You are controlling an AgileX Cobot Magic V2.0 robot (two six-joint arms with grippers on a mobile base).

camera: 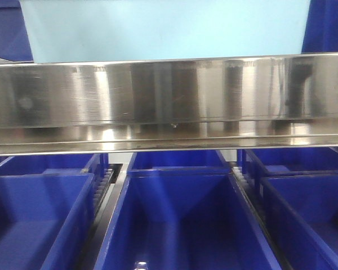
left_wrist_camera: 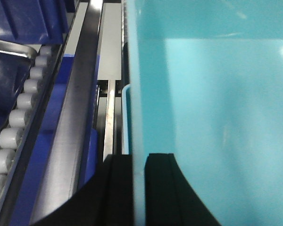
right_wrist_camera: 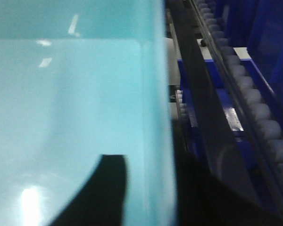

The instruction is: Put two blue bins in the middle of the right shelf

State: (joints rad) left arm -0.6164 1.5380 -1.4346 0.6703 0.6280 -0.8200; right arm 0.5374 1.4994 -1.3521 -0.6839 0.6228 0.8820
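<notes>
A pale cyan-blue bin (camera: 163, 28) fills the top of the front view, above a steel shelf beam (camera: 169, 95). In the left wrist view my left gripper (left_wrist_camera: 138, 157) is shut on the bin's left wall (left_wrist_camera: 207, 117), one black finger inside and one outside. Just outside that wall, lower down, shows a second cyan rim (left_wrist_camera: 126, 117), like a bin nested under the first. In the right wrist view my right gripper (right_wrist_camera: 151, 162) is shut on the bin's right wall (right_wrist_camera: 61, 103), its inner finger (right_wrist_camera: 111, 188) against the inside.
Dark blue bins (camera: 180, 219) stand in rows on the level below the beam. Roller tracks run along both sides of the cyan bin, one on the left (left_wrist_camera: 19, 103) and one on the right (right_wrist_camera: 254, 108), with steel rails and more dark blue bins beside them.
</notes>
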